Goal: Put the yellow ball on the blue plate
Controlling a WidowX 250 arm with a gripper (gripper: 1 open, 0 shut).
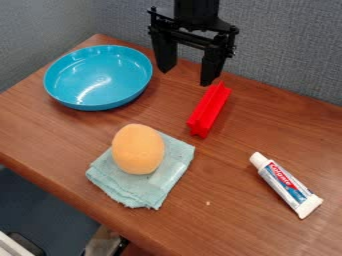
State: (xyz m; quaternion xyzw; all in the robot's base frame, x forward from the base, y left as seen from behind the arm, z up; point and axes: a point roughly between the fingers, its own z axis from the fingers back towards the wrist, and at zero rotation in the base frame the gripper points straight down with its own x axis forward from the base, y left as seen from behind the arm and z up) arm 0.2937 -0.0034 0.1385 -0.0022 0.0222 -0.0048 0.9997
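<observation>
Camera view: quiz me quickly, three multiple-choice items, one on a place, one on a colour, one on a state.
1. What does the ball rest on?
A. the cloth
B. the plate
C. bare table

2. What colour is the block?
A. green
B. red
C. white

3. How is the gripper?
A. shut on the ball
B. shut on the tube
C. open, holding nothing

Key: 1 A, the ball sits on the folded cloth; 2 B, the block beside the gripper is red; 3 C, its fingers stand apart above the table.

Matte yellow ball [136,149] on soft cloth [142,170]; glossy, probably plastic blue plate [98,78]; wood-grain table [267,120].
</observation>
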